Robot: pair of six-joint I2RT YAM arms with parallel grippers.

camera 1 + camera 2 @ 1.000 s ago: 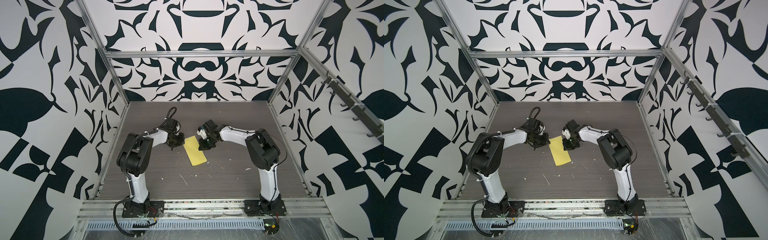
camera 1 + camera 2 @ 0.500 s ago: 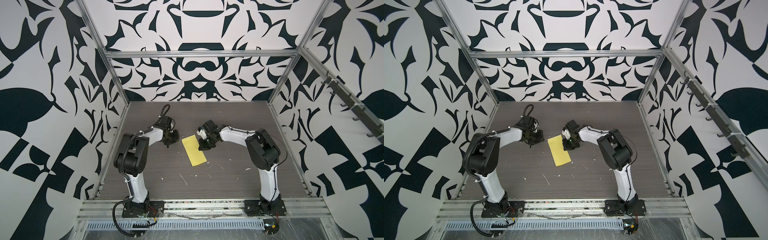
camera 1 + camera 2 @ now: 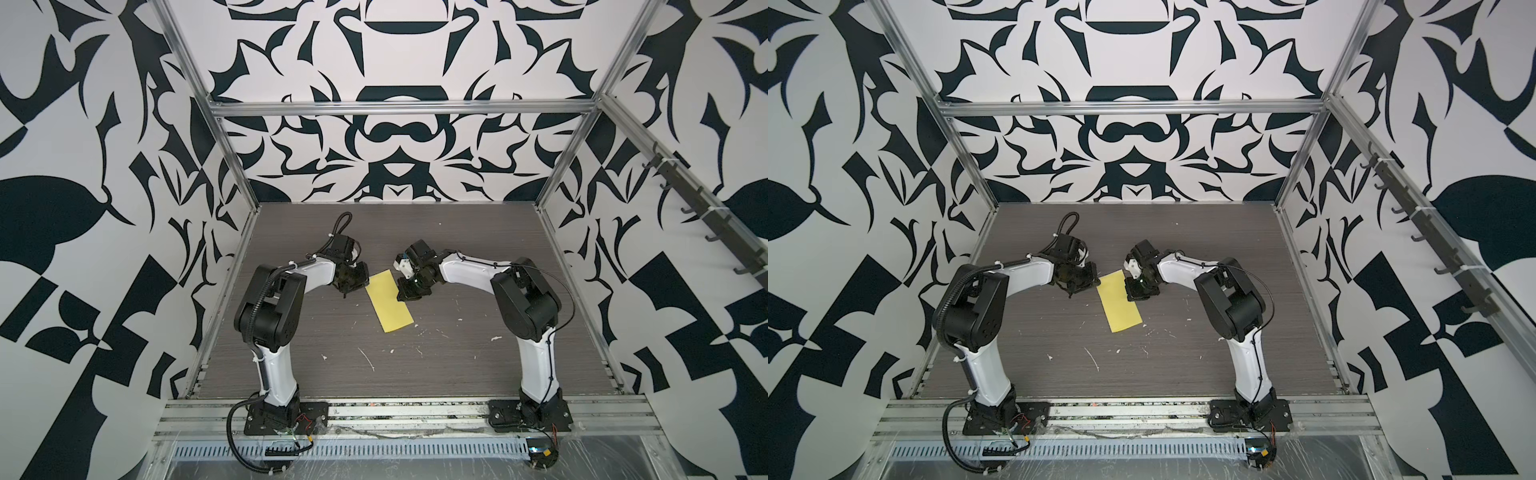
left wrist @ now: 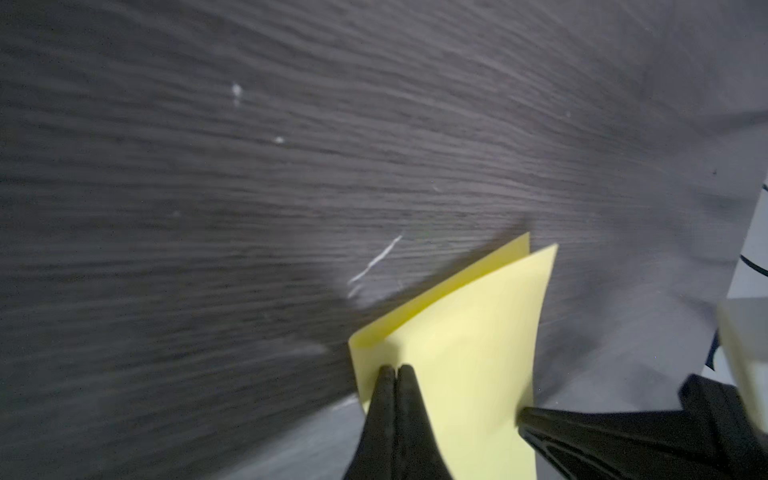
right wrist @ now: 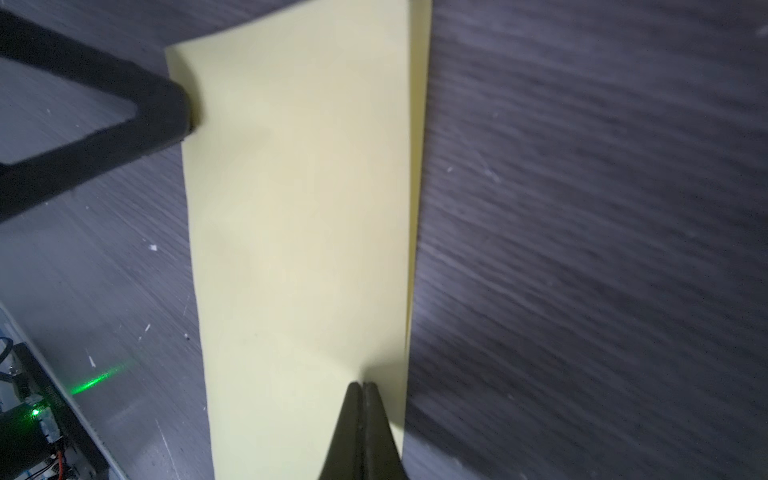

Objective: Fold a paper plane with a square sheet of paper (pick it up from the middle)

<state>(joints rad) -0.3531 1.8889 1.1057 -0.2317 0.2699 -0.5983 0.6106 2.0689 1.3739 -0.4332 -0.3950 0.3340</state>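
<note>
My left end effector (image 4: pixel 395 369) was clenched, jaws tight together. Its tips sat at the square sheet of paper (image 4: pixel 457 374), by a corner at the sheet's far end. I couldn't tell if they pressed down or only touched. My right end effector (image 5: pixel 363 384) was clenched the same way, tips closed over the sheet near its other long edge, about midway along it. In both top views the left end effector (image 3: pixel 362 283) & right end effector (image 3: pixel 404 291) faced each other across the sheet's width, near but apart.

The sheet was folded in half to a long narrow rectangle: 2 layers, edges slightly offset in the wrist views, top layer a bit bowed. It lay approx. in the middle of the table (image 3: pixel 457 249), set diagonally. Its far end was btwn my end effectors, and its near end angled toward the front & toward my right arm's side. Only that 1 fold showed.

Further out, small white flecks (image 3: pixel 368 359) were scattered over the dark wood-grain table in front of the sheet. A green glow (image 5: pixel 99 378) lay on the table in the right wrist view. My left arm (image 3: pixel 270 307) & right arm (image 3: pixel 528 307), white & black, bent inward from bases at the front rail (image 3: pixel 407 415). Black-&-white patterned walls (image 3: pixel 395 62) on an aluminium frame closed in the table on 3 sides.
</note>
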